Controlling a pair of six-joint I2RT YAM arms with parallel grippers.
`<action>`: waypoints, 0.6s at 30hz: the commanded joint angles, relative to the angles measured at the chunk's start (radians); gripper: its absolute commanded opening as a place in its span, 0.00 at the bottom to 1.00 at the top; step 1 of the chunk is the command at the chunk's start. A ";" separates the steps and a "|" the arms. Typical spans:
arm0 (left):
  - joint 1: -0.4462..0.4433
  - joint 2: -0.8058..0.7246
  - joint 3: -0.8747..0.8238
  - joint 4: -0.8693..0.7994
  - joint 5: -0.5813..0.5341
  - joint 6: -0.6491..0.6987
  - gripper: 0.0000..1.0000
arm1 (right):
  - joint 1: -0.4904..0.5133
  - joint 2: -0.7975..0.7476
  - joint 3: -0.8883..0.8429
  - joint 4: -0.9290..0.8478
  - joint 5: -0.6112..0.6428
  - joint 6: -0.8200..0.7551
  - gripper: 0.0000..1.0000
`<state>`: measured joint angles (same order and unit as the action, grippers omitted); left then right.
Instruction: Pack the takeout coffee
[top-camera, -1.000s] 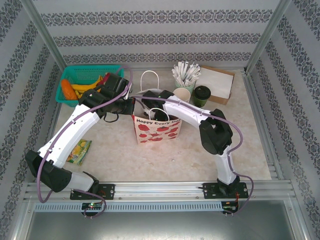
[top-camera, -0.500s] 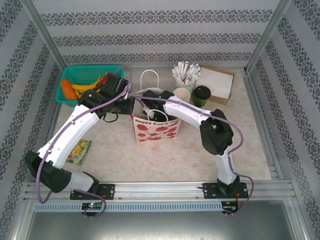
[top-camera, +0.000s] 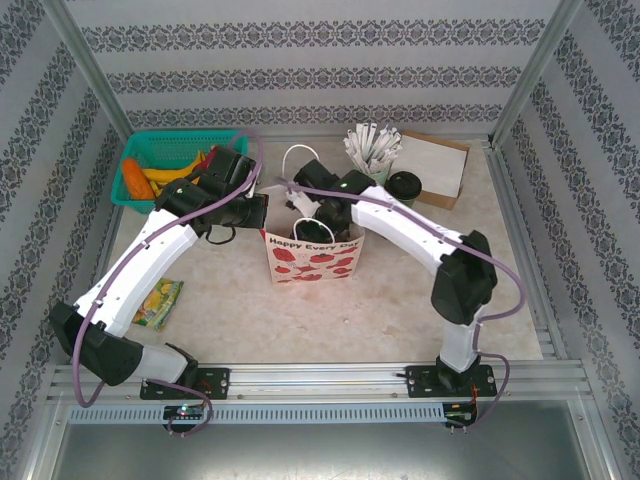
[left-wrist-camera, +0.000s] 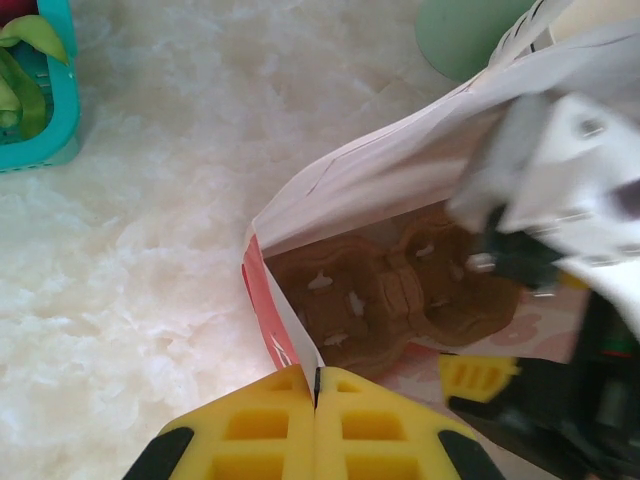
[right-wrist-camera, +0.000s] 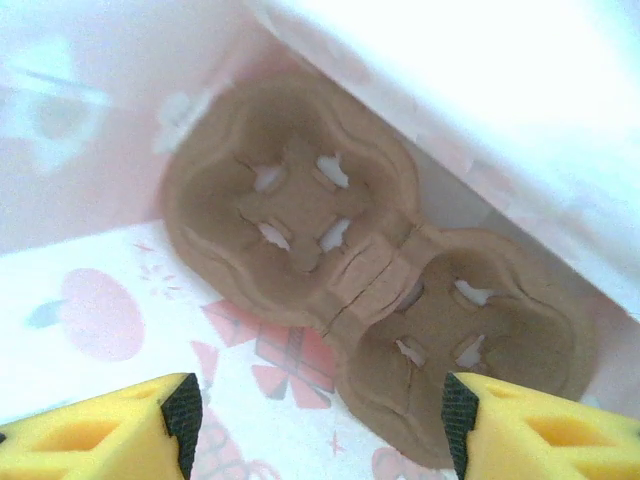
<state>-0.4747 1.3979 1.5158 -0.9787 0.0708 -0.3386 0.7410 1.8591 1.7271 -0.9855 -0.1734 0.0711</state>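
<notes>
Our takeout coffee (top-camera: 404, 186) sits on the worktop (top-camera: 250, 310) back right, near the gift bag (top-camera: 313, 257). We see the right end effector (right-wrist-camera: 320, 425) spread wide, empty, over the 2-cup carrier (right-wrist-camera: 300, 200) inside the bag, while the left end effector (left-wrist-camera: 315, 405) is pinched tight on the bag's rim.

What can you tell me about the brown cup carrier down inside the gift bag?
The cup carrier looks like brown moulded pulp: two round wells joined by a narrow creased bridge, each with slits cut in a cross around its middle. Both wells are empty. It lies at the bottom of the gift bag, wells facing up, enclosed by the bag's pale, red-printed walls. The right gripper hangs open above it, not touching it.
</notes>
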 joint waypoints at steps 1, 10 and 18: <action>0.019 -0.004 -0.011 0.024 -0.008 -0.009 0.00 | -0.015 -0.071 -0.034 0.055 -0.052 -0.023 0.69; 0.019 0.002 -0.008 0.017 -0.004 -0.016 0.00 | -0.058 -0.236 -0.077 0.147 -0.064 0.026 0.74; 0.020 0.014 0.004 0.013 0.011 -0.019 0.00 | -0.118 -0.382 -0.160 0.313 -0.160 0.094 0.80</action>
<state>-0.4686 1.4021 1.5158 -0.9760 0.0780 -0.3450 0.6277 1.5303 1.5929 -0.7616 -0.2722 0.1364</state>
